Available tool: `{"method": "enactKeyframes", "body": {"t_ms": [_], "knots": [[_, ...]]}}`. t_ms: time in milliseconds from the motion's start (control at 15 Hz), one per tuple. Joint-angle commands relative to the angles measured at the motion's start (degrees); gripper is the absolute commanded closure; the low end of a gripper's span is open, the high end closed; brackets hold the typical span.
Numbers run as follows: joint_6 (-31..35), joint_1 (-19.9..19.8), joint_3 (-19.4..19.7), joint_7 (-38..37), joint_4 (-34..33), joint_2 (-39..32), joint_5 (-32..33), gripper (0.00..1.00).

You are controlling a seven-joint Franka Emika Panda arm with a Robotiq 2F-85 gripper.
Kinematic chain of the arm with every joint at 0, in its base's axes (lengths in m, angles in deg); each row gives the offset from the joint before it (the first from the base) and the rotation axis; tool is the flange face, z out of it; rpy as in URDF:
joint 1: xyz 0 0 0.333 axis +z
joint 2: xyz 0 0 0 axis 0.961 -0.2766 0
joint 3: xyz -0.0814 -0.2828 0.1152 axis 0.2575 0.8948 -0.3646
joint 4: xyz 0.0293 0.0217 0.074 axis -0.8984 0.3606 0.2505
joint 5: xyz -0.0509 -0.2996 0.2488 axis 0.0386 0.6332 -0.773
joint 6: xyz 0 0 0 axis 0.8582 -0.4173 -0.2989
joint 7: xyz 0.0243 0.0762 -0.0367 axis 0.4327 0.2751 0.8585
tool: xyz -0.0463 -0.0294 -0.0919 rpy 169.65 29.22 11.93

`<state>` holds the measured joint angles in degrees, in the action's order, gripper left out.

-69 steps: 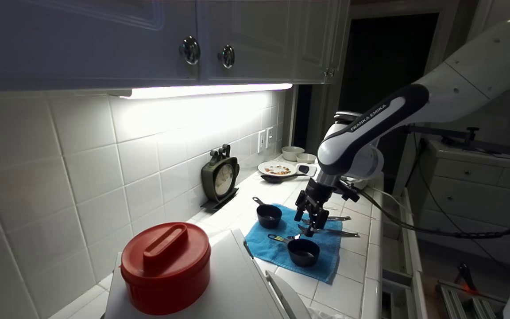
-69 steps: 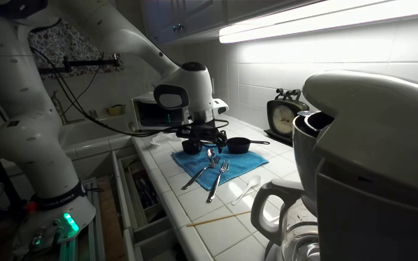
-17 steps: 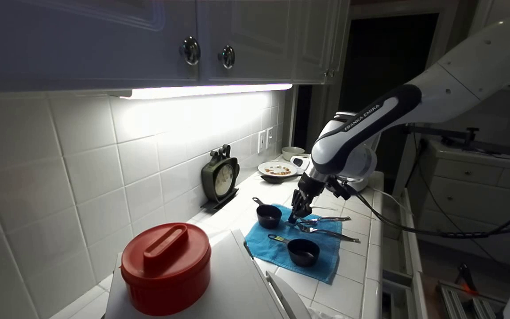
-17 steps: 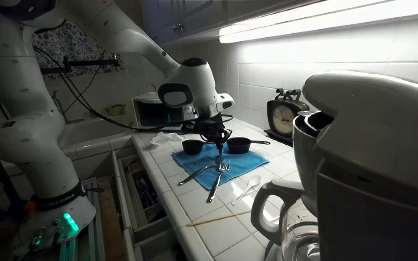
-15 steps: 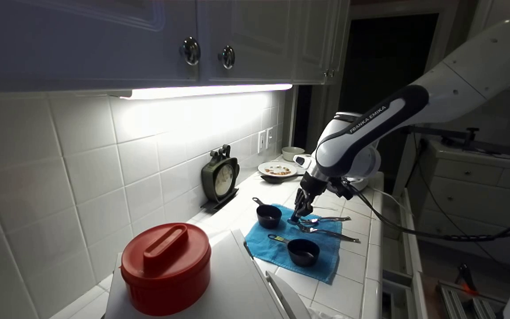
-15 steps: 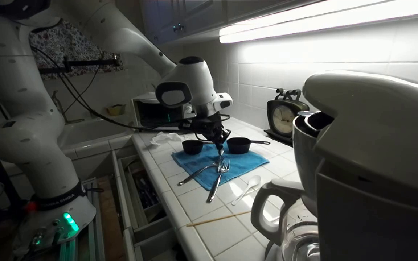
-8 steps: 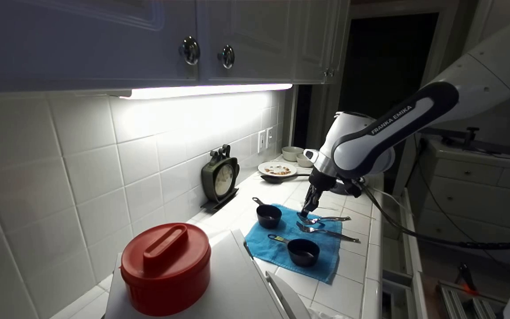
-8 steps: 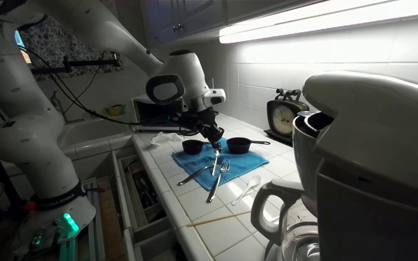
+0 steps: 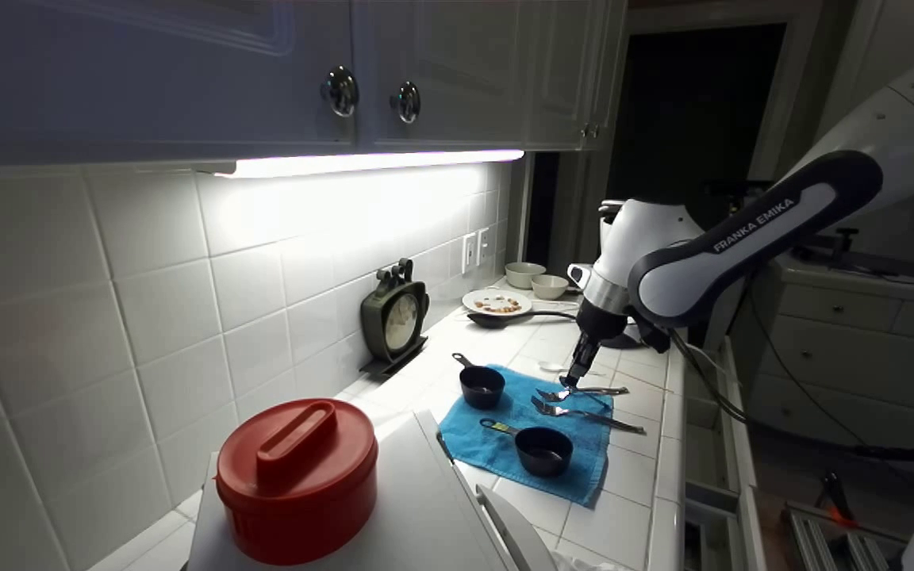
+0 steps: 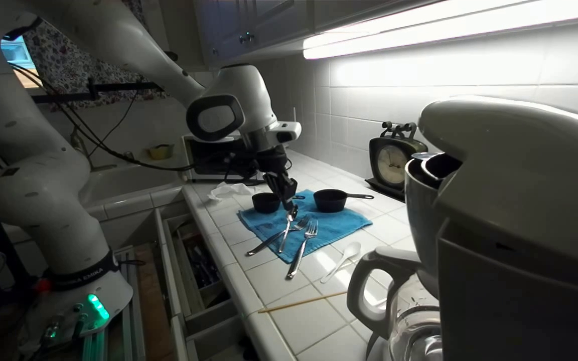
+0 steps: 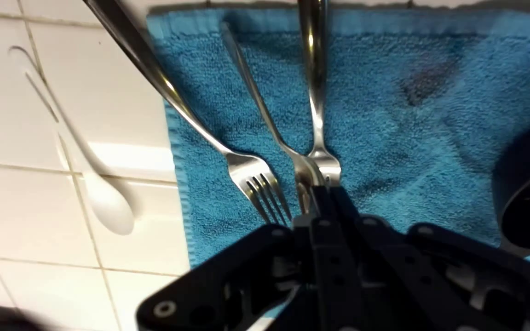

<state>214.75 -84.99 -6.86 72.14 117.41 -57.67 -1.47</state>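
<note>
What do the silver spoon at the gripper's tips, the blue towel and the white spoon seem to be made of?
The silver spoon: metal, probably stainless steel, polished; its neck and bowl catch bright reflections.
The blue towel: apparently cotton terry, matte; the surface shows a fuzzy, looped texture.
The white spoon: likely plastic, smooth with slight gloss; it is evenly white, but ceramic remains possible.

The metal spoon (image 11: 302, 166) is silver, the towel (image 11: 412, 142) blue, the end effector (image 11: 327, 193) black, the curtain (image 10: 76, 62) floral.
</note>
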Motion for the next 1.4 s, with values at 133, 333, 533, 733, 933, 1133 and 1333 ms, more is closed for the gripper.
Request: {"method": "enactKeyframes", "body": {"t_ms": [133,333,533,733,933,1133,1333], "knots": [[-1.8,-1.6,0.8,-5.9,1.9,1.4,5.3,0.94],[-1.4,-1.8,1.0,-6.9,2.1,0.6,5.9,0.94],[-2.5,-1.4,1.0,-6.7,2.7,1.4,5.5,0.68],[-3.0,-1.2,1.4,-5.8,3.3,1.2,5.0,0.58],[-2.3,-0.8,1.8,-4.6,4.1,0.4,3.9,0.38],[-0.9,-0.6,2.1,-3.6,4.6,-0.5,3.6,0.61],[2.0,-0.3,2.3,-2.2,5.1,-1.4,3.5,0.78]]}}
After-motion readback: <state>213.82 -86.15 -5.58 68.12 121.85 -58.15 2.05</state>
